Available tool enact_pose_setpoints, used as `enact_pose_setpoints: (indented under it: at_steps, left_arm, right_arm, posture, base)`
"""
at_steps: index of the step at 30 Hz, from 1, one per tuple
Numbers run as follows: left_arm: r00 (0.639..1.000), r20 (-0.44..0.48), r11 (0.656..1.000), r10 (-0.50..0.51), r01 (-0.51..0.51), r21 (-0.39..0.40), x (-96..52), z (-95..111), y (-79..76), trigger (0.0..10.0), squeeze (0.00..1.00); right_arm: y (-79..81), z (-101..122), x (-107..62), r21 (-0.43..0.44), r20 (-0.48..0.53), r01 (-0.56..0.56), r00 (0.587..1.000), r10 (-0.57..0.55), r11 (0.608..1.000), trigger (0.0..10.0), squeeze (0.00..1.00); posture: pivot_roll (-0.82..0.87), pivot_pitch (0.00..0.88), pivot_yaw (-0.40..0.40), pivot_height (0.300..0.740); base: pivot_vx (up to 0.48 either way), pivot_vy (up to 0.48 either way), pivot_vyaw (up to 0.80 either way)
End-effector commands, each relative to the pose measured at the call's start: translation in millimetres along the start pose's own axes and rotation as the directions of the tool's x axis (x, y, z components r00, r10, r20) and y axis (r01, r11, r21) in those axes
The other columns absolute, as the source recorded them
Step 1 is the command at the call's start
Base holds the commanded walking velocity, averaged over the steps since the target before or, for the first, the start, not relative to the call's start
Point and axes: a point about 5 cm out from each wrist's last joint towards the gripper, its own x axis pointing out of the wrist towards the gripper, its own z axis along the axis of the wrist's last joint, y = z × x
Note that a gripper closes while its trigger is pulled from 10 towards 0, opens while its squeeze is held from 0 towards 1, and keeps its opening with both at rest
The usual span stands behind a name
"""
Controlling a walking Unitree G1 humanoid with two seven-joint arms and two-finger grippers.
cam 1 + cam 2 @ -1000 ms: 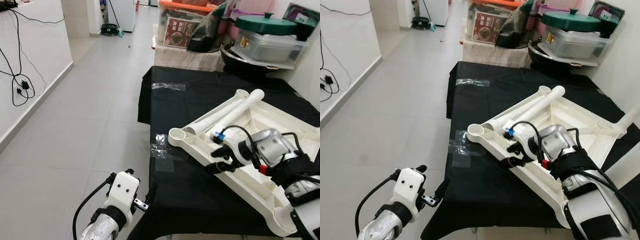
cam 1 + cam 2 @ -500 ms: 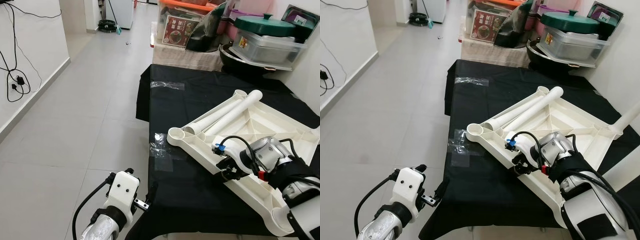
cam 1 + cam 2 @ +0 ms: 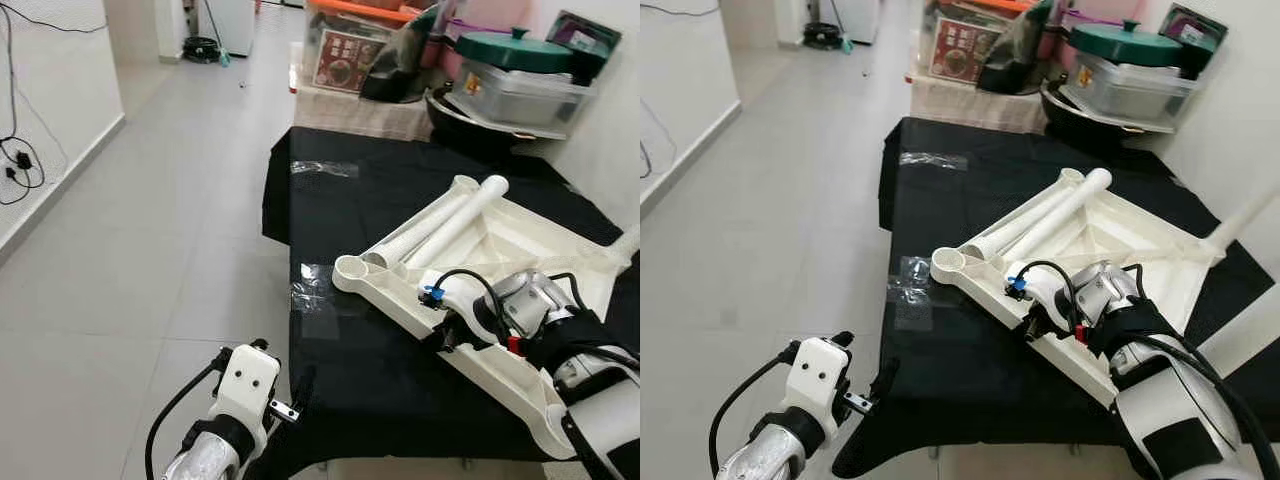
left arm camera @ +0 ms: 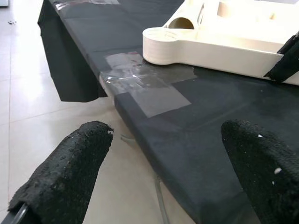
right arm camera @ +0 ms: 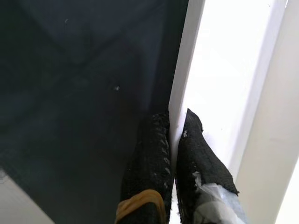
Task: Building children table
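Note:
The white plastic table top lies upside down on a table under a black cloth. Two loose white leg tubes rest side by side inside it, and another leg stands up from its far right corner. My right gripper is shut on the table top's near rim, one finger on each side of the thin wall. Low at the cloth's front left corner, my left gripper is open and holds nothing, its fingertips on either side of the table edge.
Clear tape patches are stuck on the cloth near the table top's corner socket, and another lies farther back. Storage boxes and a green-lidded pot crowd the far end. Grey tiled floor stretches on the left.
My right gripper's fingers, spread beside the rim a second ago, have closed on it. The head view has shifted a little. The left arm holds its place.

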Motion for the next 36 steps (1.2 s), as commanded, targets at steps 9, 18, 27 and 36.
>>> enact_pose_setpoints:
  at_steps: [9,18,27,36]
  left_arm:
    - [1.000,-0.002,1.000,-0.009,0.009,-0.011,-1.2,3,-2.5,10.0,0.00]
    - [1.000,-0.009,1.000,-0.010,0.010,-0.010,-0.5,3,-1.2,10.0,0.00]
    - [1.000,-0.013,1.000,-0.012,0.012,-0.010,0.3,3,-1.3,10.0,0.00]
    - [1.000,-0.017,1.000,-0.013,0.012,-0.011,0.4,2,-1.0,10.0,0.00]
  right_arm:
    - [12.9,13,-6.4,-0.341,-0.016,-0.136,0.990,0.139,0.930,0.0,0.00]
    - [12.8,2,-17.7,-0.483,-0.116,-0.213,0.977,0.179,0.849,0.0,0.00]
    - [11.2,-24,-25.0,-0.565,-0.253,-0.283,0.954,0.163,0.775,0.0,0.00]
    - [9.4,-29,-25.0,-0.641,-0.246,-0.261,0.961,0.130,0.721,0.0,0.00]
  posture:
    - [0.03,0.031,-0.177,0.740]
    - [0.03,0.034,-0.174,0.740]
    - [0.03,0.033,-0.171,0.740]
    - [0.04,0.033,-0.172,0.740]
  base:
    - [0.000,0.000,0.00]
    - [0.000,0.000,0.00]
    - [0.000,0.000,0.00]
    - [0.000,0.000,0.00]
